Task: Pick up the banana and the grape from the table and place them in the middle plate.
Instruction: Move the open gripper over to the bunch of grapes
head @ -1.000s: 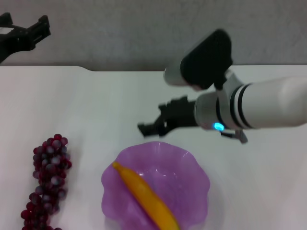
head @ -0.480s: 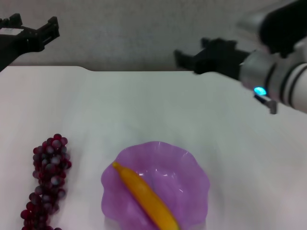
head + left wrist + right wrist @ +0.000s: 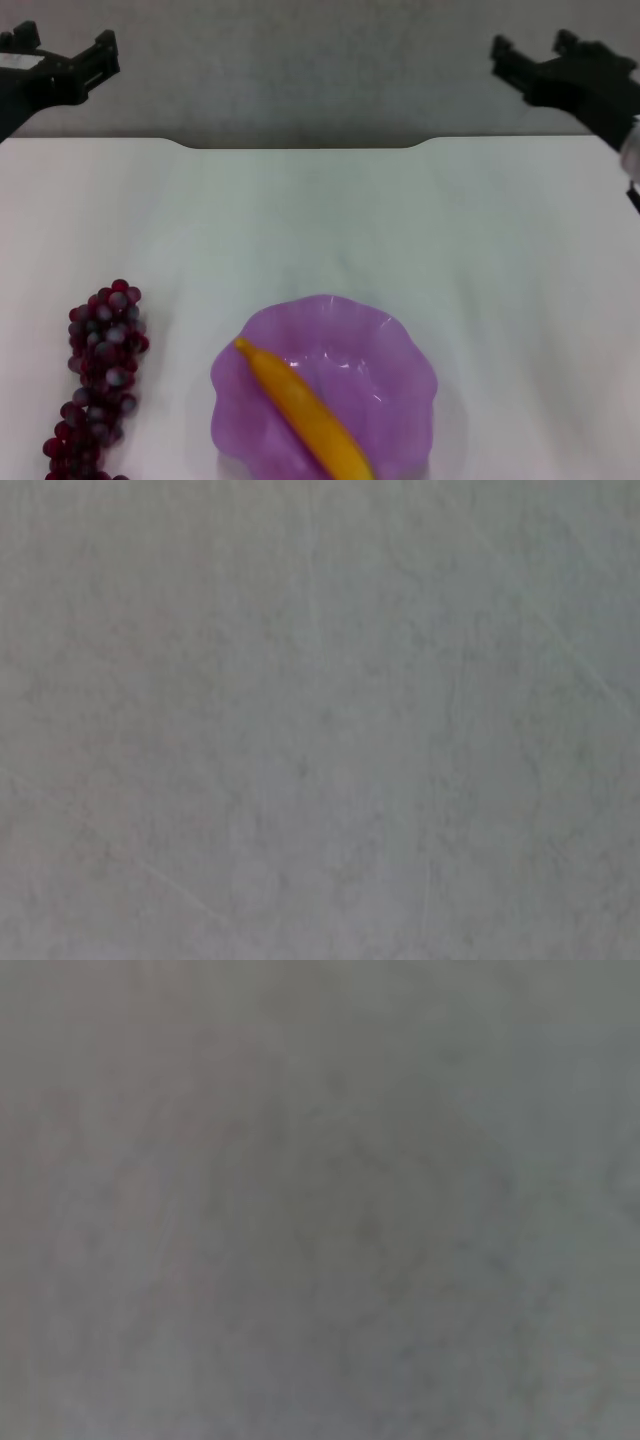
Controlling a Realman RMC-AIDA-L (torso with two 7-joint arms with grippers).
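Observation:
The yellow-orange banana lies slantwise inside the purple scalloped middle plate near the table's front. The bunch of dark red-purple grapes lies on the white table to the plate's left, apart from it. My right gripper is open and empty, raised at the far right beyond the table's back edge. My left gripper is open and empty, raised at the far left corner. Both wrist views show only a plain grey surface.
The table's far edge has a notch with a grey floor behind it. Nothing else stands on the table.
My right arm has pulled back from above the plate, up and to the far right, its fingers empty. The banana stays in the plate. The left arm has barely moved.

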